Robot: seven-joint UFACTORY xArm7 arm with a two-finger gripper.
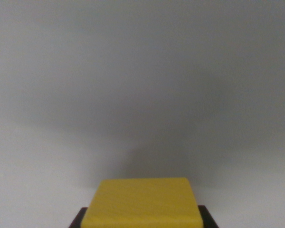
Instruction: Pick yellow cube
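1. So, starting at the gripper (141, 223): all you can see of it is two dark bits poking out at the bottom edge of the wrist view, one on each side of the yellow cube (141, 202). They sit right against the cube's sides, so it looks clamped on the cube, though the actual contact is cut off by the frame, so that's my read and not a sure thing.

2. The cube is dead centre at the bottom of the view, between those dark bits, with its flat top face showing. Can't tell if it's resting on the table (142, 85) or already lifted off it.

3. Handling guess: looks like a solid, stiff block with smooth flat faces and rounded corners. Probably light. A smooth surface could be a bit slippery, so squeezing square on the two opposite side faces, about mid-height, seems the safest hold.

4. Further out it's just plain pale grey table with a soft shadow spreading beyond the cube. Nothing else in sight.
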